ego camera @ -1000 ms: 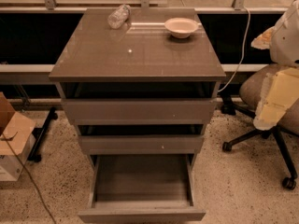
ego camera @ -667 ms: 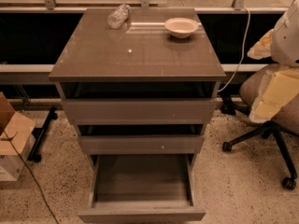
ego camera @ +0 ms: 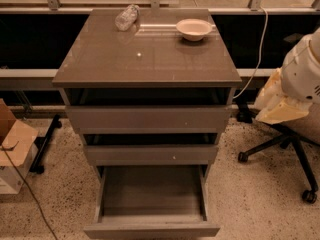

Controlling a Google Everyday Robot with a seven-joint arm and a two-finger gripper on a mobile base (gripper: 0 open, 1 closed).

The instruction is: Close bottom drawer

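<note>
The bottom drawer [ego camera: 151,230] is the lowest of three grey-brown drawers of the glossy-topped cabinet [ego camera: 147,59]. It stands pulled far out, and its wide shallow box [ego camera: 152,191] is empty. The middle drawer [ego camera: 150,154] and the top drawer [ego camera: 149,118] each stand slightly out. My arm, white with a cream part, is at the right edge of the view. Its gripper [ego camera: 280,106] hangs to the right of the cabinet, well apart from the bottom drawer.
A white bowl [ego camera: 193,28] and a crumpled clear plastic bottle [ego camera: 126,17] lie on the cabinet top. An office chair base with castors [ego camera: 295,154] stands right of the cabinet. A cardboard box [ego camera: 12,149] and a cable [ego camera: 30,194] are on the speckled floor at left.
My arm at the right edge has shifted a little downward. The drawers have not moved.
</note>
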